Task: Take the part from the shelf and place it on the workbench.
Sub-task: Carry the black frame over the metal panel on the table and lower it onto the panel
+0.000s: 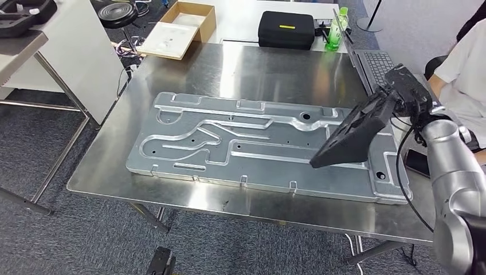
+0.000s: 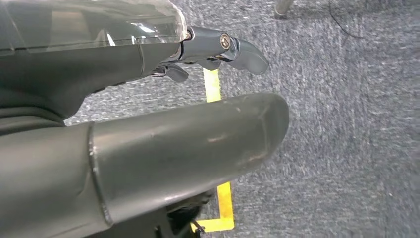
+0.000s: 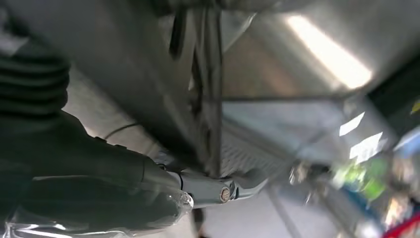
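Black and flat, the part (image 1: 356, 133) is sitting at the right of the head view, tilted so that its lower end is pointing down toward the middle of the frame, above the right end of the large machined aluminium plate (image 1: 252, 143). The right hand (image 1: 408, 91) is gripping its upper end, fingers nearly straight against it, with the silver right arm (image 1: 453, 177) rising from the lower right corner. From this view I cannot tell whether the low end of the part is touching the plate or hanging just over it. In the right wrist view the part (image 3: 148, 64) is filling the upper left as a blurred dark slab, with a finger (image 3: 233, 188) of the right hand pressing against its edge.

That plate is lying across the steel workbench (image 1: 189, 197), which is taking up the centre of the head view. At the top of the frame a black case (image 1: 286, 28), a green bottle (image 1: 337, 30) and a cardboard box (image 1: 183, 26) are standing beyond the workbench, and a laptop (image 1: 375, 66) is sitting at upper right. A person in a white sleeve (image 1: 467, 69) is sitting at the right edge.

In the left wrist view the left hand (image 2: 163, 114) is hanging over grey carpet (image 2: 346, 124) crossed by yellow tape (image 2: 213, 84), holding nothing, its thumb and fingers lying apart.
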Tool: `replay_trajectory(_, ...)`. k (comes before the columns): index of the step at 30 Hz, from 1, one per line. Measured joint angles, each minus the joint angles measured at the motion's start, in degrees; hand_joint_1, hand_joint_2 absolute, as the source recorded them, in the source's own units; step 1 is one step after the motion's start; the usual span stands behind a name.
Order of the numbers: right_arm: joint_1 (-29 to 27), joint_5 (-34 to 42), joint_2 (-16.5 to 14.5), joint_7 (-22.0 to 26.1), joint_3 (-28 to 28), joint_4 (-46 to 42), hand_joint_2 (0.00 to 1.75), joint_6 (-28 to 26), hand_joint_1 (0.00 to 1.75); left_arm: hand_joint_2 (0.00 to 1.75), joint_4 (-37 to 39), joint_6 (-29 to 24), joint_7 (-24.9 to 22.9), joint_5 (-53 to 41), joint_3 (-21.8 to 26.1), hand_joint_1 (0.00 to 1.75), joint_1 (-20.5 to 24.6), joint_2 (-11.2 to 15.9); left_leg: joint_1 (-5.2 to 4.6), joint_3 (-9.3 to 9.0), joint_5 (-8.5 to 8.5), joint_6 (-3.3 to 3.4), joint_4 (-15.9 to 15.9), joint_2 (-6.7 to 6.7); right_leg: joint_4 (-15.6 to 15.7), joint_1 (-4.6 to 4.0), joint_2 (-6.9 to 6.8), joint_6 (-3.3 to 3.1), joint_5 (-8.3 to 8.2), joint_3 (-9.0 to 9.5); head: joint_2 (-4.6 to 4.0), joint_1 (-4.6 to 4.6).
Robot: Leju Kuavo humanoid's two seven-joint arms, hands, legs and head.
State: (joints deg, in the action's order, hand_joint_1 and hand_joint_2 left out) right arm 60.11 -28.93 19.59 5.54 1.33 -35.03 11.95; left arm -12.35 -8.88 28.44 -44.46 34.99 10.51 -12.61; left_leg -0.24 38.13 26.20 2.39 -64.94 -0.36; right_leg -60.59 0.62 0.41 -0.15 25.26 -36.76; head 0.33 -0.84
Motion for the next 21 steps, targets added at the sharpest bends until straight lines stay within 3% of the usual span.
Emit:
replay_trajectory(2,4.2,-1.2,0.4,-0.9,1.9,1.4,0.00,5.0,0.00,0.00,0.0,0.3,0.2,0.1,0.2,0.00,0.0,0.2,-0.46,-1.75,-1.12,0.82,4.1,0.02,0.0,0.06,-0.02,0.27,-0.09,-0.21,0.00,-0.02)
replay_trajectory(3,6.5,-1.6,0.6,-1.4,3.0,2.1,0.00,7.2,0.00,0.00,0.0,0.4,0.2,0.1,0.3,0.00,-0.1,0.3,-0.58,-1.91,-1.03,0.89,4.6,0.03,0.1,0.15,-0.04,0.51,-0.21,-0.35,0.00,-0.01)
replay_trajectory(5,10.5,-1.9,0.7,-2.3,5.3,3.0,0.87,11.3,0.00,0.00,0.0,0.7,0.4,0.2,0.4,0.00,-0.3,0.3,-0.46,-2.22,-1.48,0.81,5.6,0.09,0.1,0.29,-0.08,1.07,-0.21,-0.41,0.00,-0.02)
replay_trajectory(7,14.4,-1.5,0.8,-2.8,7.6,3.8,1.75,14.1,0.00,0.00,0.0,0.9,0.5,0.3,0.6,0.00,-0.4,0.3,-0.14,-2.74,-2.11,0.93,6.7,0.21,-2.1,0.36,-0.15,1.61,1.50,-1.35,0.00,-0.05)
replay_trajectory(10,18.2,-0.9,0.8,-2.9,10.2,4.9,1.75,15.3,0.00,0.00,0.0,1.1,0.6,0.3,0.8,0.00,-0.4,0.3,0.00,-2.89,-2.32,1.14,7.0,0.22,-11.5,0.67,-0.20,2.44,5.95,-5.64,0.00,-0.06)
replay_trajectory(11,18.8,-0.8,0.8,-3.0,10.8,5.1,1.75,15.1,0.00,0.00,0.0,1.1,0.6,0.3,0.8,0.00,-0.5,0.3,0.08,-2.91,-2.26,1.11,6.9,0.20,-13.3,0.77,-0.22,2.69,6.20,-6.56,0.00,-0.05)
replay_trajectory(12,19.2,-0.8,0.7,-3.0,11.4,5.3,1.75,14.9,0.00,0.00,0.0,1.1,0.6,0.3,0.9,0.00,-0.6,0.3,0.20,-2.91,-2.15,1.00,6.7,0.17,-13.2,0.90,-0.25,2.90,5.39,-6.57,0.00,-0.06)
replay_trajectory(13,19.5,-0.8,0.7,-3.1,11.9,5.4,1.75,14.7,0.00,0.00,0.0,1.1,0.6,0.3,0.9,0.00,-0.6,0.2,0.33,-2.91,-2.00,0.82,6.5,0.13,-11.2,1.04,-0.31,3.07,3.77,-5.62,0.00,-0.06)
replay_trajectory(15,20.6,-0.8,0.6,-3.2,12.8,5.6,1.75,14.3,0.00,0.00,0.0,1.1,0.6,0.3,0.9,0.00,-0.6,0.1,0.36,-2.70,-1.51,0.17,5.8,0.06,-4.1,1.22,-0.46,3.22,0.54,-2.25,0.00,-0.08)
replay_trajectory(17,21.9,-0.8,0.4,-3.3,13.8,5.9,1.75,14.0,0.00,0.00,0.0,1.1,0.7,0.4,1.0,0.00,-0.5,0.1,0.19,-2.34,-1.19,-0.46,5.2,0.04,-0.2,1.04,-0.43,2.66,-0.38,-0.49,0.00,-0.03)
replay_trajectory(19,22.5,-0.6,0.2,-3.4,14.9,6.2,1.75,13.9,0.00,0.00,0.0,1.2,0.8,0.6,1.0,0.00,-0.6,0.1,0.11,-2.26,-1.18,-0.87,5.2,0.04,-0.1,0.82,-0.30,1.80,-0.26,-0.51,0.00,0.02)
replay_trajectory(21,23.1,-0.1,-0.1,-3.6,16.0,6.4,0.87,13.8,0.00,0.00,0.0,1.2,0.9,0.7,1.1,0.00,-0.6,0.1,0.19,-2.02,-0.36,-1.37,4.4,0.05,0.2,1.00,-0.35,1.02,-0.36,-0.36,0.00,0.03)
